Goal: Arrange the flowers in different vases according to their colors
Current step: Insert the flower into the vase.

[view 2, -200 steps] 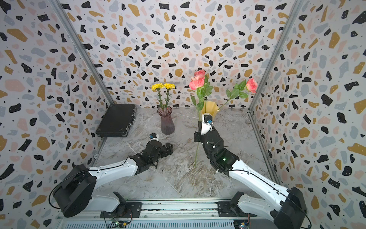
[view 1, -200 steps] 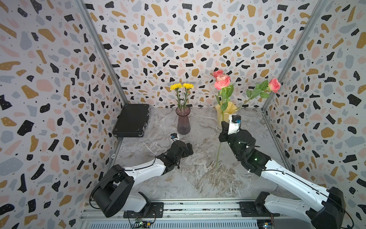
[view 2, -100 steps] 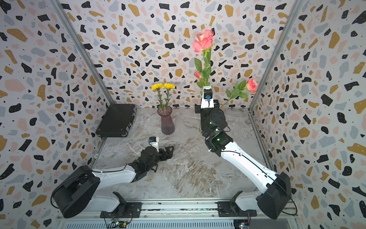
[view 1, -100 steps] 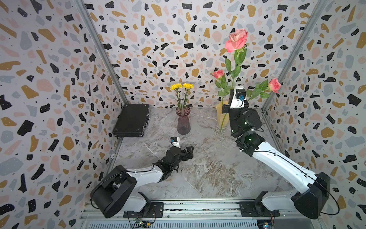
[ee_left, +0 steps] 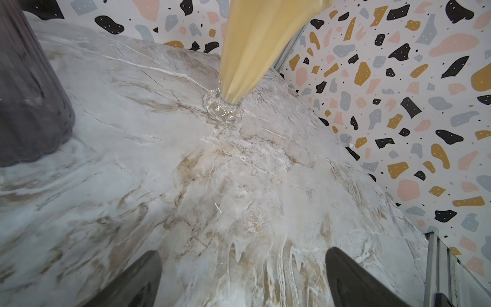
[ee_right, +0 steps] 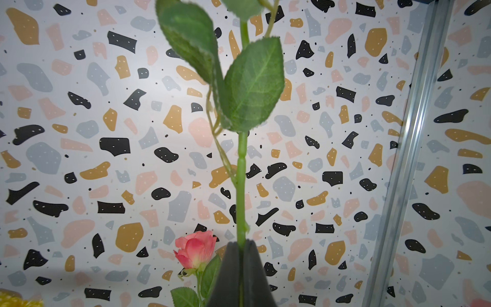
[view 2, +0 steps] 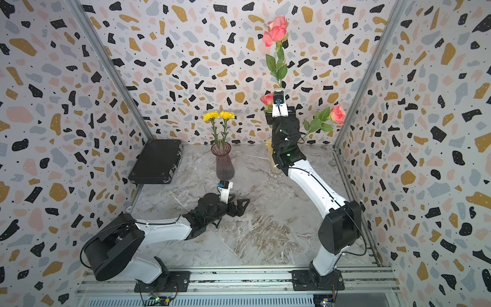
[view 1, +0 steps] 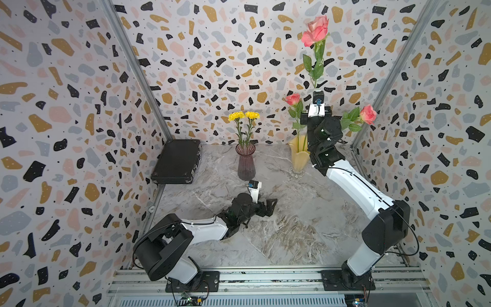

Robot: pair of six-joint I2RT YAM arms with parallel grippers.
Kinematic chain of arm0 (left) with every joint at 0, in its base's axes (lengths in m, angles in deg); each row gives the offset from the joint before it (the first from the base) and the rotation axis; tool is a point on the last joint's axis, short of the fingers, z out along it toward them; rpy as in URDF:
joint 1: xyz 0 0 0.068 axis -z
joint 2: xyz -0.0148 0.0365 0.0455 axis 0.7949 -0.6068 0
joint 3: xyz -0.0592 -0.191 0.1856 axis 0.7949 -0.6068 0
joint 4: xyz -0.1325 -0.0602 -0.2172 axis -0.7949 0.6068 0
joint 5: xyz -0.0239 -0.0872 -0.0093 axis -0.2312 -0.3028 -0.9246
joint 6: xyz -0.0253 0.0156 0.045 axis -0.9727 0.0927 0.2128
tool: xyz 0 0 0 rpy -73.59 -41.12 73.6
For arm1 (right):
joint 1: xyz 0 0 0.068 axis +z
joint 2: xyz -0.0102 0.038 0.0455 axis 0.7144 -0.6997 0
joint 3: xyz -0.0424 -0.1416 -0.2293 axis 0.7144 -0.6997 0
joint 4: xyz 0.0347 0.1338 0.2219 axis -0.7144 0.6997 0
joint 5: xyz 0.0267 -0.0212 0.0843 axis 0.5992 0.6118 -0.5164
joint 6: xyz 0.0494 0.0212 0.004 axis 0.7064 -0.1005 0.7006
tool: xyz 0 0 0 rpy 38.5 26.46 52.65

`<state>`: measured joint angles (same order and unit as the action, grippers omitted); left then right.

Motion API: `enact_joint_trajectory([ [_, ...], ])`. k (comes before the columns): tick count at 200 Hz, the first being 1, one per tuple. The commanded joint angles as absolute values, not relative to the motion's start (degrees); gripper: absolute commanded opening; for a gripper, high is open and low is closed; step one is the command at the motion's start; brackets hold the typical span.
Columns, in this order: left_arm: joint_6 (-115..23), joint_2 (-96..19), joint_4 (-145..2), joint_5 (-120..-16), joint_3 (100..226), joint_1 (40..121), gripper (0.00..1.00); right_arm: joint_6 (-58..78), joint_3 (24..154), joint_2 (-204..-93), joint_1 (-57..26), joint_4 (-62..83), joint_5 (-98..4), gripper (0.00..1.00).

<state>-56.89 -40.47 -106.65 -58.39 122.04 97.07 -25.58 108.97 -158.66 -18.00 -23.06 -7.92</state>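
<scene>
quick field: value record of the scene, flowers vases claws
purple vase: two yellow flowers, upright
yellow vase: two pink roses
third rose: held upright above the yellow vase, lower stem hidden by the arm
right claw: shut on the third rose's stem
left claw: open, empty, low over the table
black case: lies by the side wall

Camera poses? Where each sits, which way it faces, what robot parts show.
Top views: high in front, looking down toward the back wall; left arm, right arm whole.
Left wrist: low over table, facing yellow vase; left fingers open.
Right wrist: raised, facing back wall; right fingers shut on held rose.
Shared: top views also show held rose and yellow vase.
</scene>
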Motion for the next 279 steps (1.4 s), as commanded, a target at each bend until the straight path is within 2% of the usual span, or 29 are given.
enact_joint_trajectory([
  [1, -56.3, -40.3, -106.5, -58.2, 123.1, 97.0, 0.99, -25.2, 115.2, -160.1, -19.7, -24.1, -9.8, 0.0],
  [36, -56.9, -41.0, -105.6, -58.3, 123.7, 96.9, 0.99, -23.5, 117.8, -164.8, -22.7, -24.6, -9.2, 0.0],
  [118, -59.2, -42.9, -104.7, -59.5, 125.0, 96.2, 0.99, -15.0, 109.0, -170.6, -24.8, -26.8, -2.8, 0.0],
  [134, -59.0, -42.6, -102.7, -59.4, 125.7, 96.2, 0.99, -12.7, 107.7, -171.1, -24.8, -26.1, -2.5, 0.0],
  [174, -58.8, -42.9, -102.0, -58.6, 125.9, 96.1, 0.99, -9.6, 104.7, -170.7, -24.8, -26.0, 5.6, 0.0],
  [208, -58.6, -43.1, -100.9, -58.5, 126.5, 96.1, 1.0, -10.3, 104.9, -170.3, -24.8, -22.3, 5.0, 0.0],
  [226, -58.5, -42.9, -100.5, -58.2, 126.6, 96.0, 0.99, -9.9, 105.0, -170.1, -24.8, -20.8, 4.9, 0.22],
  [236, -58.5, -42.9, -100.1, -58.2, 126.7, 96.0, 0.99, -9.5, 104.9, -169.7, -24.8, -20.0, 5.1, 0.3],
  [252, -58.6, -42.9, -99.9, -58.4, 126.9, 95.9, 0.99, -8.0, 104.4, -168.4, -24.8, -18.7, 4.8, 0.34],
  [279, -58.8, -42.9, -99.8, -58.7, 127.0, 95.9, 1.0, -5.1, 102.9, -165.6, -24.7, -16.4, 3.1, 0.35],
])
